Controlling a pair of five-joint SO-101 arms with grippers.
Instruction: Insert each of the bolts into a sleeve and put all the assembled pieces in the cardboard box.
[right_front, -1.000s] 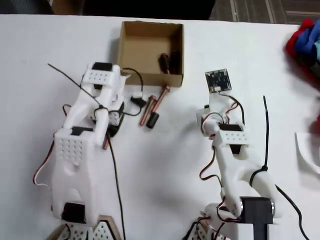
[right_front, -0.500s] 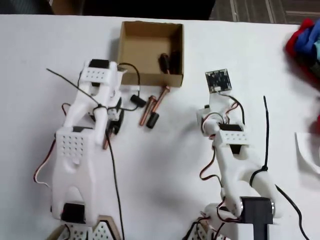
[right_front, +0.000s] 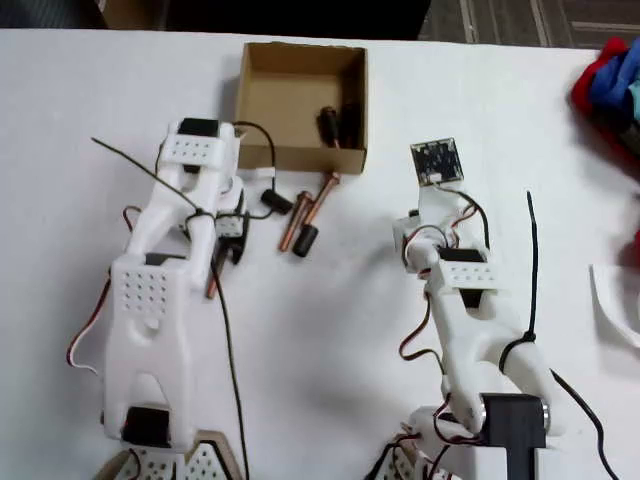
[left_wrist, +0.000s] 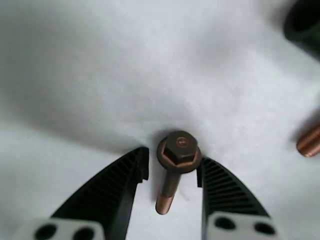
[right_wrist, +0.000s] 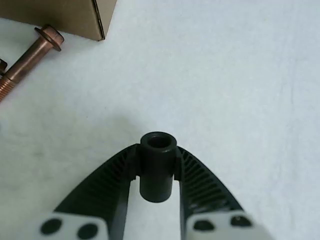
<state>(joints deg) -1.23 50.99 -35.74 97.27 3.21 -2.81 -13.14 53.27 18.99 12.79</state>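
Table (right_front: 330, 350) | left arm's (right_front: 160, 290) bolt (left_wrist: 177, 155) shifted from cardboard box (right_front: 300, 100) | right arm's (right_front: 470, 310) sleeve (right_wrist: 157, 167) unmoved

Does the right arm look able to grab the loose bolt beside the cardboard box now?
Probably not: the right gripper is shut on a sleeve, so its jaws are full, though the way to the bolt looks free.

The cardboard box (right_front: 300, 157) sits at the upper middle of the counter (right_front: 330, 330), with a bolt-and-sleeve piece (right_front: 330, 125) in its right side. Just below the box lie loose bolts (right_front: 320, 196) and sleeves (right_front: 304, 240), close together. The left claw (left_wrist: 172, 162) is open around a bolt (left_wrist: 179, 150), and the right claw (right_wrist: 157, 152) grips a sleeve (right_wrist: 157, 172).
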